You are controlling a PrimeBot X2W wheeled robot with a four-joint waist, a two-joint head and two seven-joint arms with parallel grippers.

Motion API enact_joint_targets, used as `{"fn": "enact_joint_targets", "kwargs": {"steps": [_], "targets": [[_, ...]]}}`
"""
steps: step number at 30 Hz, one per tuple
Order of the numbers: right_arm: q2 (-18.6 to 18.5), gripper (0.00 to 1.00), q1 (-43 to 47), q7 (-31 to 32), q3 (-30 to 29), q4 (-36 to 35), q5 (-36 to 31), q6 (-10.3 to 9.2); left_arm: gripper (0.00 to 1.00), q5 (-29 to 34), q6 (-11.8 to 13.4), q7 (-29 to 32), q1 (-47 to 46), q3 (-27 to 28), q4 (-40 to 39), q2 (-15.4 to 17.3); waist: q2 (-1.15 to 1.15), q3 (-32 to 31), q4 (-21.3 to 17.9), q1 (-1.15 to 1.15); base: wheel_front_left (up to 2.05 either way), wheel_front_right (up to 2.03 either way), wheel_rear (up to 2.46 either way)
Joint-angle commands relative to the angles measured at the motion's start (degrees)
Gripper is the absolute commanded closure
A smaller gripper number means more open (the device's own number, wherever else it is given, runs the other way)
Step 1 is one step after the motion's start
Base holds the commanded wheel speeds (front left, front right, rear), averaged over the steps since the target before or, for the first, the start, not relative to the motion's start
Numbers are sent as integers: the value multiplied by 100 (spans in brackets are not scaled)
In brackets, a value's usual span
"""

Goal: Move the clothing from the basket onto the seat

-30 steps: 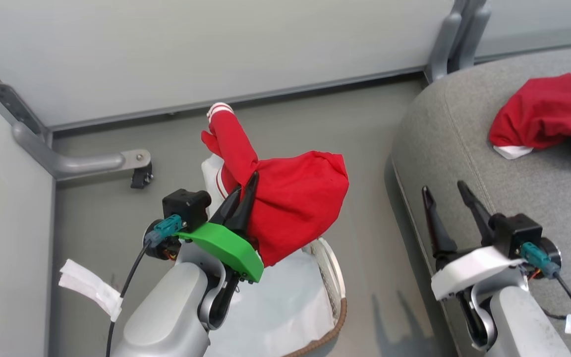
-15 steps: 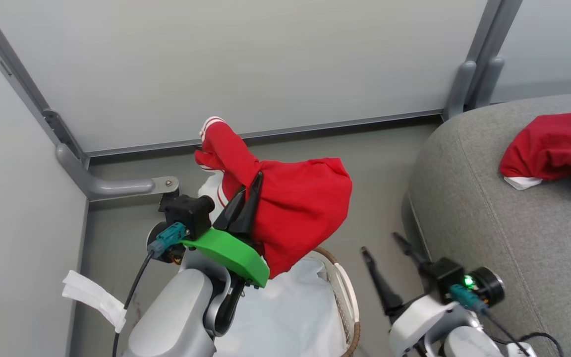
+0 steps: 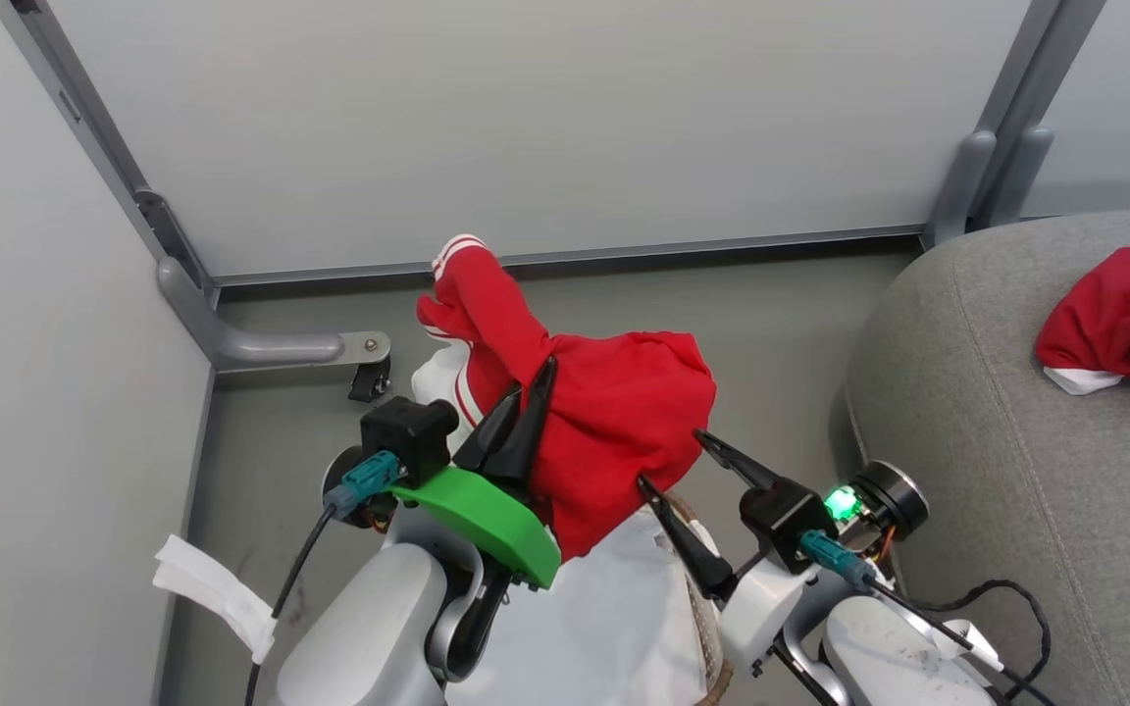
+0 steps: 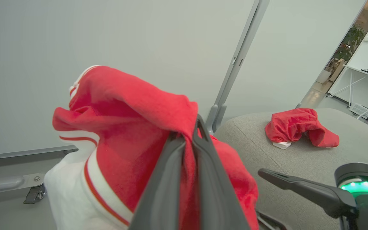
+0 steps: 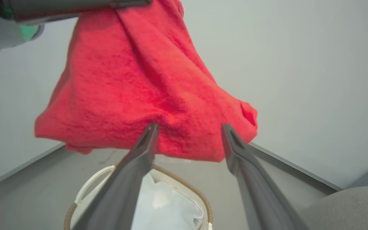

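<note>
My left gripper (image 3: 532, 392) is clamped tight on a red garment (image 3: 624, 412) — it hangs above the basket (image 5: 207, 206). My right gripper (image 3: 668, 458) stands spread wide, tips at the cloth's lower right edge, gripping nothing. Further right is the seat (image 3: 997, 441) — another red garment (image 3: 1114, 314) lies on it.

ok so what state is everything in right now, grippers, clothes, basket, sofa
oval white plastic basket with brown woven rim, upright on the floor, white liner showing inside
red white-striped garment, hanging in the air above the basket
left gripper, jaws shut on that garment
right gripper, jaws open at its lower edge
grey fabric sofa seat, one garment on it
second red garment with white trim, crumpled on the seat
</note>
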Motion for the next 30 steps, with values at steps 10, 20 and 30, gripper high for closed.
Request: {"fn": "enact_joint_targets", "kwargs": {"steps": [10, 20, 30], "targets": [[85, 0, -439, -11, 257, 577, -74, -8, 100, -244, -14, -22, -255, -500, -100, 6, 0, 177, 319, 0, 0, 0, 0], [111, 0, -737, -11, 329, 1087, 10, -8, 100, -515, -14, -22, -498, -1180, -295, 6, 0, 280, 617, 0, 0, 0, 0], [109, 0, -1053, -11, 588, 1294, 61, -8, 100, -704, -14, -22, -714, -1694, -416, 5, 0, 385, 794, 0, 0, 0, 0]]}}
